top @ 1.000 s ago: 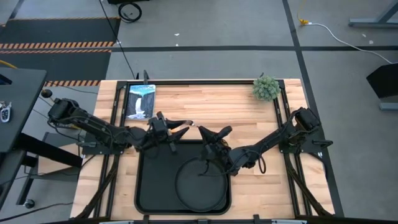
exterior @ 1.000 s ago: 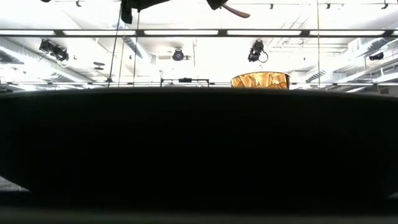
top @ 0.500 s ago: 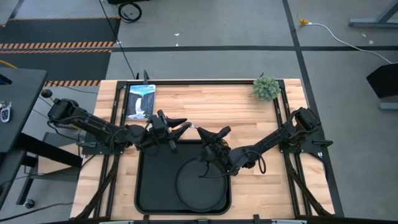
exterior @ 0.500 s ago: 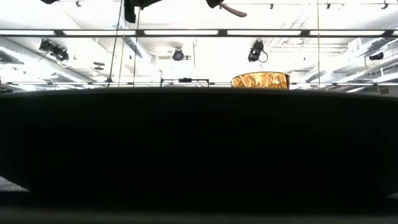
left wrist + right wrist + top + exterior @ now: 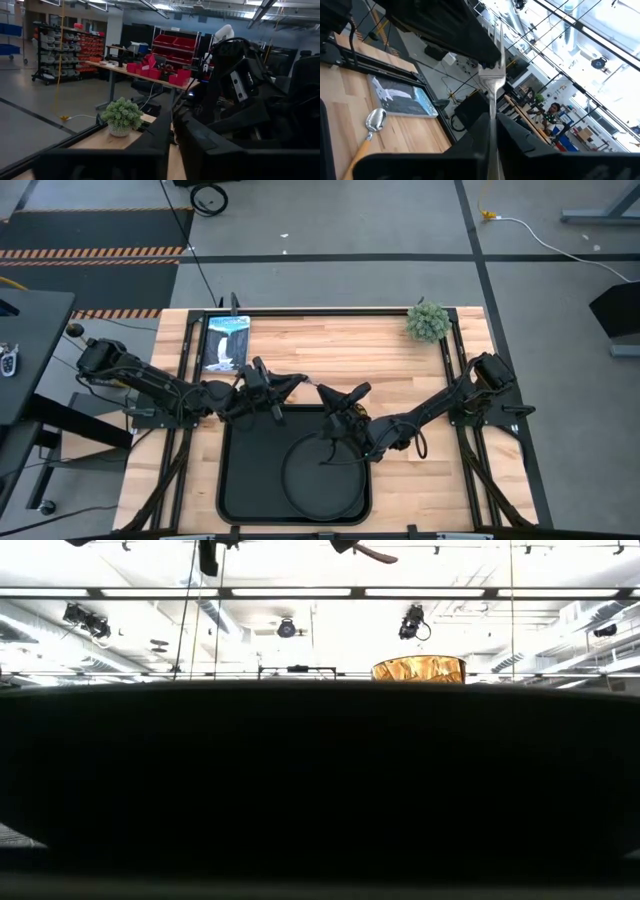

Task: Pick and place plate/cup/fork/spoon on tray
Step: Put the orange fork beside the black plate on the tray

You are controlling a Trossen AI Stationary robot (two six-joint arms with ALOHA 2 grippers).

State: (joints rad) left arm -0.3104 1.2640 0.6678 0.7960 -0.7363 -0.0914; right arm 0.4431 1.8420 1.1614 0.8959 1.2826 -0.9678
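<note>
Handover, I judge: L gripper (image 5: 290,384) hangs just past the far rim of the tray (image 5: 228,480), fingers nearly together at the tines of the fork (image 5: 492,75); can't tell if they pinch. R gripper (image 5: 335,395), over that rim, is clamped on the fork stem. I'd want L's hold firm before R lets go, no twisting. On the tray's right part sits the plate (image 5: 310,480); its left half is bare, w/ room. Beyond the tray lies the spoon (image 5: 374,121).
</note>
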